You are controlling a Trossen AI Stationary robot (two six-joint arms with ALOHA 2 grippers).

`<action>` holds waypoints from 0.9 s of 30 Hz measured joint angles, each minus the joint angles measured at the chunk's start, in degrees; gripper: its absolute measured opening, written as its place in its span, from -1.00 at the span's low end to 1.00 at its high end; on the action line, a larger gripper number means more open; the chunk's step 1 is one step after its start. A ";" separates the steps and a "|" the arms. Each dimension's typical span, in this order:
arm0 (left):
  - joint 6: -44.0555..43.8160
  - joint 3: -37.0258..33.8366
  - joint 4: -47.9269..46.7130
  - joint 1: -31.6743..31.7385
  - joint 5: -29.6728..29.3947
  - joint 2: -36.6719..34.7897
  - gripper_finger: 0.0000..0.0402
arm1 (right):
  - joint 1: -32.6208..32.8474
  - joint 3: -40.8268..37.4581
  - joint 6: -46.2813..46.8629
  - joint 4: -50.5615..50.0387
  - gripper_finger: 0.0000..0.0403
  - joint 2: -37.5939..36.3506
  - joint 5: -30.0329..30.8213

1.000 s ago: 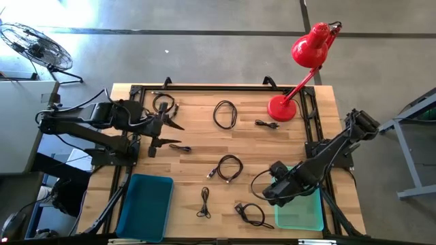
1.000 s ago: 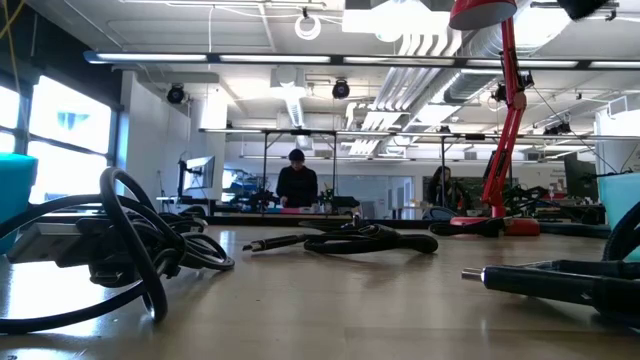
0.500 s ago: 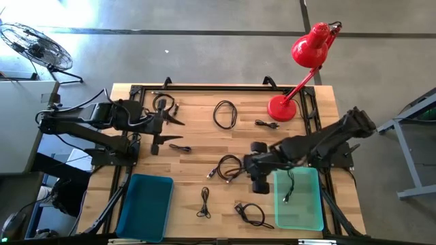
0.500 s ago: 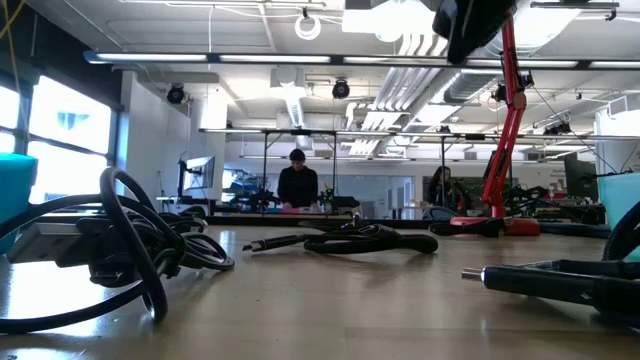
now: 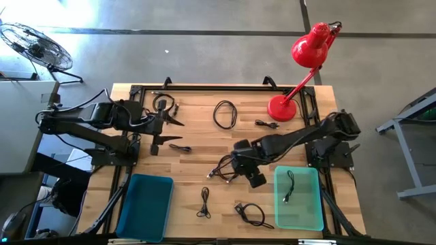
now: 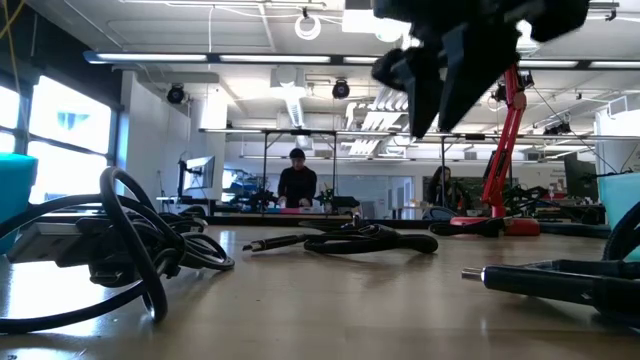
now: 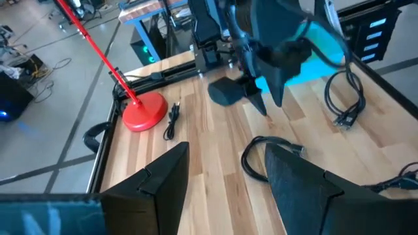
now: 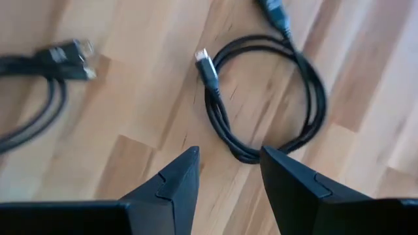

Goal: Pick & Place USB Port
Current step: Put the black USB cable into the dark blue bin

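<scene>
Right gripper [image 5: 236,167] hangs over the coiled cable [image 8: 264,98] at table centre, fingers parted and empty; left gripper [image 5: 165,132] waits open, empty, far-left; we reckon a loose loop could snag or slip one finger.

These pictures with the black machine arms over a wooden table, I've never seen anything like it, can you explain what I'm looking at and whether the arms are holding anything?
It is a robot with two jointed arms at a wooden table, each ending in a two-finger gripper. One picture looks straight down, one looks level across the tabletop, and two come from cameras on the wrists. On the table lie several coiled black cables, a red desk lamp, a blue tray and a green tray with one cable inside. The right gripper hovers open and empty above a coiled cable mid-table. The left gripper waits at the table's left side, also open and empty.
</scene>
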 joint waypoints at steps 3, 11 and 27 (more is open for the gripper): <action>-0.04 0.00 -0.64 0.00 -0.09 0.00 -0.03 | -0.03 0.00 -3.99 1.59 -0.24 3.28 -0.53; -1.63 0.00 -2.02 0.00 -0.10 0.00 -0.03 | 0.01 -0.02 -6.89 5.40 -0.24 10.84 -0.06; -3.45 0.00 -2.04 0.00 2.24 0.00 -0.03 | -2.98 1.61 7.59 6.61 -0.91 16.62 1.02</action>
